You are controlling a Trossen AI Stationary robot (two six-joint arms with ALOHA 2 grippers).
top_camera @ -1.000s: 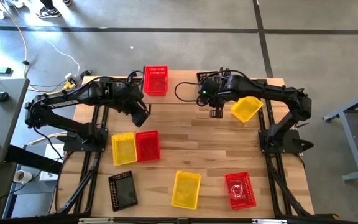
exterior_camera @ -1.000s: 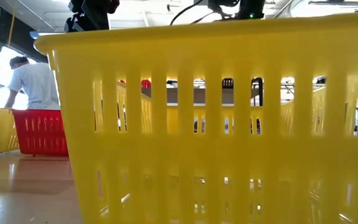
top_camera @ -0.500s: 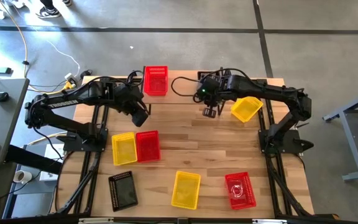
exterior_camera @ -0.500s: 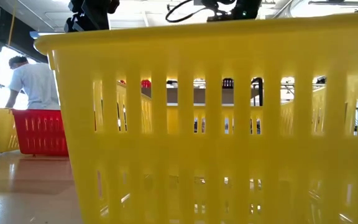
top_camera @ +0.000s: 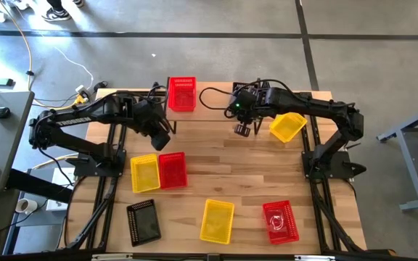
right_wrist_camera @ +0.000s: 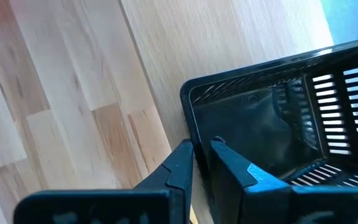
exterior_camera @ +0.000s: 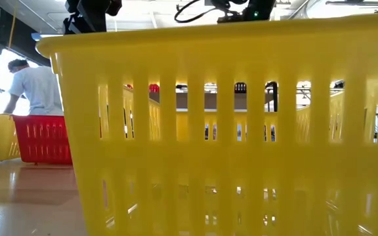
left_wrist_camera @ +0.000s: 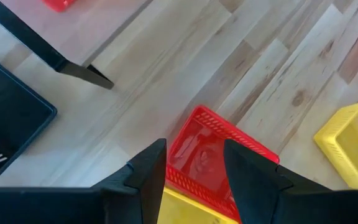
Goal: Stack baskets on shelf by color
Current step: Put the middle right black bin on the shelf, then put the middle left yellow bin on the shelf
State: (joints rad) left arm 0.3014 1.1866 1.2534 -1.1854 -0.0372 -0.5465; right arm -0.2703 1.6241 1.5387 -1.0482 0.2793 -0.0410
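Note:
A black basket [right_wrist_camera: 272,124] stands on the shelf [right_wrist_camera: 229,37] near its front edge. In the high view only its far end [top_camera: 239,88] shows behind my right arm. My right gripper [right_wrist_camera: 202,144] [top_camera: 243,130] is shut on it. A red basket [top_camera: 181,94] stands on the shelf's left part [top_camera: 209,109]. My left gripper [left_wrist_camera: 194,146] [top_camera: 163,138] hangs open above the table, over a red basket [left_wrist_camera: 216,155] and a yellow one [top_camera: 144,172] that lie side by side. My right gripper has the black basket's wall [right_wrist_camera: 190,118] by the shelf's front edge, near a corner. One finger [right_wrist_camera: 235,165] is inside the basket and the other [right_wrist_camera: 179,165] outside. The fingers slant down from the table's right, along the wall. The basket rests upright on the shelf.
A yellow basket [top_camera: 287,127] lies askew by the shelf's right end. Near the front edge lie a black [top_camera: 144,221], a yellow [top_camera: 217,220] and a red basket [top_camera: 280,221]. The yellow one fills the low view [exterior_camera: 228,131]. A person [exterior_camera: 35,88] stands beyond the table.
My right gripper has rolled at the wrist and swung slightly toward the table's left, staying at the shelf's front edge. The cable loop above it has swung along.

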